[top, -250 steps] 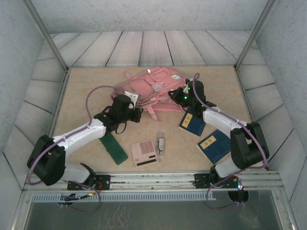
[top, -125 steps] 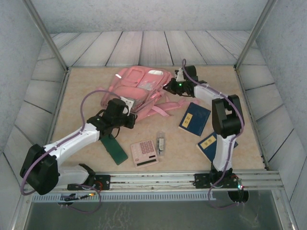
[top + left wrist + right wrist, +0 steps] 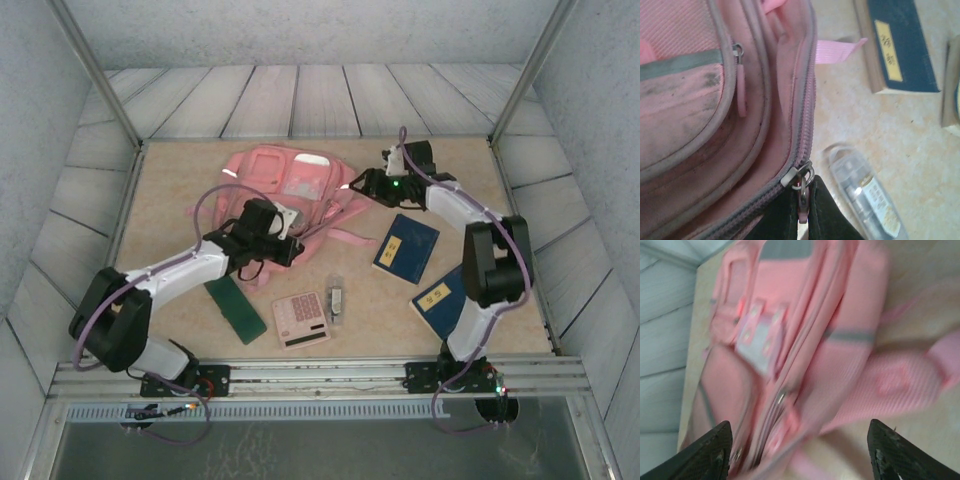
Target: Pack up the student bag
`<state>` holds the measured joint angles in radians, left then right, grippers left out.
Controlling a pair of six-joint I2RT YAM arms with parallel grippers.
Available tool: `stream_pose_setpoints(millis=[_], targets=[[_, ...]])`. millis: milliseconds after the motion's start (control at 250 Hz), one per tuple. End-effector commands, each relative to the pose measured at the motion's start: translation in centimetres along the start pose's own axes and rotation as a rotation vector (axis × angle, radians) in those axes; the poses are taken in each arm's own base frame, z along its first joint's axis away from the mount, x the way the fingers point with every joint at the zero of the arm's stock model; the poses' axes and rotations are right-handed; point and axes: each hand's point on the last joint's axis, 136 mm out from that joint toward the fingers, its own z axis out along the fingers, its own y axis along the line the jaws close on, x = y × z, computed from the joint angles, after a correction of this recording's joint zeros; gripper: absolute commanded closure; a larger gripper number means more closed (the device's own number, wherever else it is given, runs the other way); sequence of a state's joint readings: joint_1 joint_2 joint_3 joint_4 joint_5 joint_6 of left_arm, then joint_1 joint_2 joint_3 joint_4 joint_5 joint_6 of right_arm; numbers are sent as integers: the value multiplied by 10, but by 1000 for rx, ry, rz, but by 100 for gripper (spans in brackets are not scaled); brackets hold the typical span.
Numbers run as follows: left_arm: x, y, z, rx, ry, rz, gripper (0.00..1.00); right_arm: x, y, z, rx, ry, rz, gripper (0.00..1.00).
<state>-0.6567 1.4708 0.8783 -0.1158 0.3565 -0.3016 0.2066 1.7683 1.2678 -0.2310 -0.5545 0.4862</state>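
Note:
The student bag [image 3: 285,180] is a pink backpack lying flat at the middle back of the table. My left gripper [image 3: 288,244] is at its near edge, shut on the pink zipper pull [image 3: 803,204] just below the metal slider [image 3: 800,175]. The bag's grey-trimmed front pocket [image 3: 695,100] lies beyond that. My right gripper [image 3: 357,184] is at the bag's right side, open, its black fingertips [image 3: 710,450] far apart with nothing between them. Below it the bag [image 3: 805,340] looks blurred, with its strap to the right.
Two dark blue books [image 3: 405,248] [image 3: 445,300] lie right of the bag. A pink calculator [image 3: 302,318], a small clear case [image 3: 336,300] and a green flat item [image 3: 235,310] lie toward the near edge. The case [image 3: 865,195] is close beside my left fingers.
My right gripper has opened and let go of the bag, ending a little to the right of it. The bag shifted left, and my left arm swung with the zipper pull held.

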Motion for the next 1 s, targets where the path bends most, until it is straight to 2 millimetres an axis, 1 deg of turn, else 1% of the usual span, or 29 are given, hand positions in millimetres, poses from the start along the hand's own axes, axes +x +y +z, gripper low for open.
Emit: stream_pose_setpoints(millis=[0,60,116,180,220,364,504,588,628,659,791,843,895,955,999], targets=[[-43,-26,0,106,-110,84,100,50,15,-14,-71,124,-13,27],[-45,-28,7,124,-102,89,100,65,15,-17,-68,129,7,27],[-45,-30,12,144,-94,95,100,75,19,-17,-85,121,29,27],[-46,-33,16,163,-90,101,100,78,23,-14,-112,78,61,27],[-46,-34,18,171,-85,106,100,77,31,-11,-149,54,83,28],[-44,-39,21,175,-71,129,100,81,40,15,-164,64,135,28],[-39,-37,18,151,-70,134,100,81,53,37,-204,65,169,29],[-37,-35,16,140,-71,134,100,83,57,47,-209,72,184,32],[-36,-35,15,137,-72,134,100,84,56,52,-204,75,191,35],[-36,-35,14,136,-75,136,100,87,56,55,-202,82,198,40],[-34,-34,12,127,-76,144,100,94,50,62,-190,97,216,68],[-34,-31,11,109,-73,146,100,94,46,62,-176,88,207,79],[-31,-24,11,75,-70,138,100,92,43,61,-154,79,189,87],[-26,-18,8,44,-61,131,100,87,37,57,-122,64,174,95],[-22,-13,5,12,-50,116,100,82,33,54,-105,49,169,98]])
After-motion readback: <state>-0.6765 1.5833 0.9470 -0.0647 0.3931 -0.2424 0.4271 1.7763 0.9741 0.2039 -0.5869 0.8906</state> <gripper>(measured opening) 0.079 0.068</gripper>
